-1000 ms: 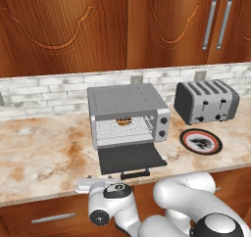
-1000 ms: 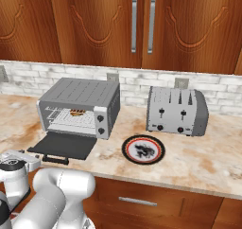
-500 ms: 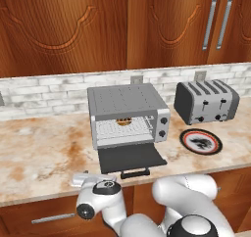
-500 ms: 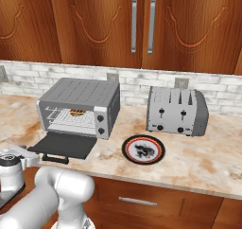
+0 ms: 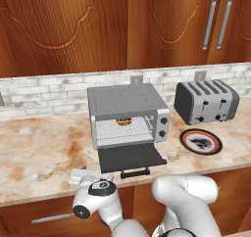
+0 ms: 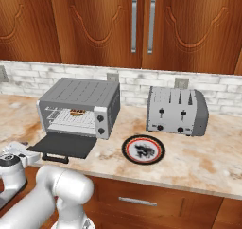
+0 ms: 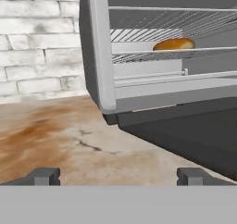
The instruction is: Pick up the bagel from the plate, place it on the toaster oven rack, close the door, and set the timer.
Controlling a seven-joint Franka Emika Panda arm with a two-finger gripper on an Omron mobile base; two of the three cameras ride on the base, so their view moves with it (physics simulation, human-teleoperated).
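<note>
Two steps look left: shutting the door [image 5: 129, 158] and setting the timer. The claw [image 7: 118, 176] hangs low with its jaws wide apart and empty, the door ahead and to its right. The bagel [image 7: 173, 44] sits on the rack [image 7: 157, 54] beyond, the plate [image 5: 201, 141] bare. Coming up under the door off-centre, the fingers could slip off its edge or jolt the oven [image 5: 128, 114].

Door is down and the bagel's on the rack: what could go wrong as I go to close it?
The jaws stand open, low off the door's left front corner; swinging in from there might clip its edge rather than catch under the handle. The bagel sits deep on the rack, so it probably clears, but a hard slam could jolt it.
</note>
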